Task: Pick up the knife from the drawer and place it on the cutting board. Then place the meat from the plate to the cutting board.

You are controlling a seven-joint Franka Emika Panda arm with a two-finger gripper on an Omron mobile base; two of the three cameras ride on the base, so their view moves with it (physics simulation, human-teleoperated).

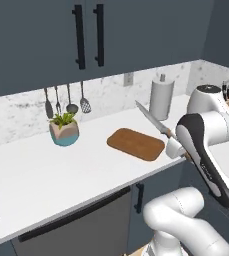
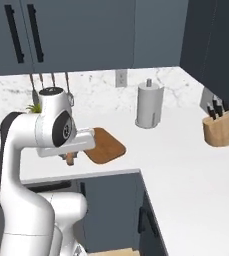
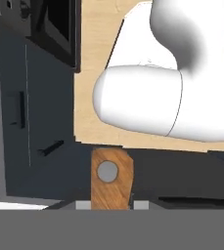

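1. The gripper [image 1: 173,142] is pinched shut on the knife [image 1: 151,119] by its brown handle.
2. The knife is raised off the counter [image 1: 56,167], silver blade slanting up and away over the far right corner of the cutting board [image 1: 135,144].
3. The cutting board lies bare on the counter, near its front edge.
4. A paper towel roll [image 1: 161,98] stands behind the board.
5. A potted plant [image 1: 64,129] sits to the board's left.
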